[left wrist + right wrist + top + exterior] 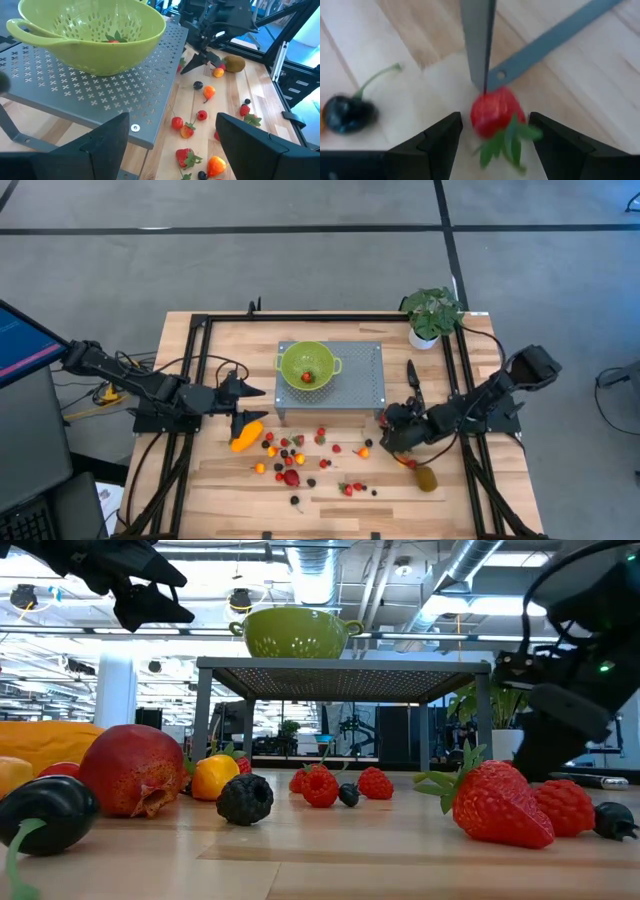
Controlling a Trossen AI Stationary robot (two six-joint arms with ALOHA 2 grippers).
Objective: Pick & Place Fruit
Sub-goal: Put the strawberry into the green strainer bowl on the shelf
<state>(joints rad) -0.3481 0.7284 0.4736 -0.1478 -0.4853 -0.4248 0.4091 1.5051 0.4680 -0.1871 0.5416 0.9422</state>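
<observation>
While open, the right end effector [492,132] straddles a strawberry [496,112] between its fingers.

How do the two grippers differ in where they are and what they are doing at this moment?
The left gripper hangs raised beside the grey stand, with nothing between its fingers; the right gripper is down at the table, straddling a strawberry by the stand's leg. The left faces the green colander; the right points at the wood. Both are open.

My dark left arm reaches in from the left, its two-finger tool [243,406] raised and spread wide. My dark right arm angles low, its tool [492,137] parted, fingers pointing downward.
</observation>
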